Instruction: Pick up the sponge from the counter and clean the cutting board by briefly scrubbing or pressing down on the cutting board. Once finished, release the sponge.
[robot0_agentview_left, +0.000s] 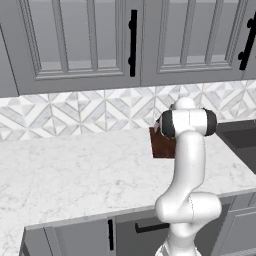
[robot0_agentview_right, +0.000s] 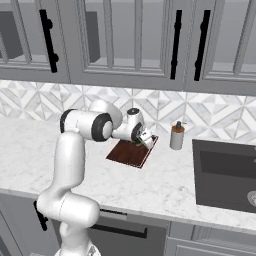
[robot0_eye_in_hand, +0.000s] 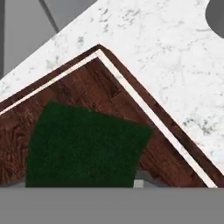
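A dark green sponge (robot0_eye_in_hand: 85, 146) is seen on the reddish-brown, wood-grained cutting board (robot0_eye_in_hand: 105, 92) (a pale line is traced inside its edge). The counter (robot0_agentview_left: 75, 170) around the board is coloured white with faint grey veining. Behind the board, a backsplash (robot0_agentview_left: 75, 112) is patterned in white-and-grey diamonds.

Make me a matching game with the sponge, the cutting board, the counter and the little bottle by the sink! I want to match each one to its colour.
Things:
1. sponge
2. cutting board
3. counter
4. bottle

Colours:
A. white marble with grey veins
B. pale body with a brown top
C. dark green
D. dark reddish-brown wood

Pairs: 1-C, 2-D, 3-A, 4-B
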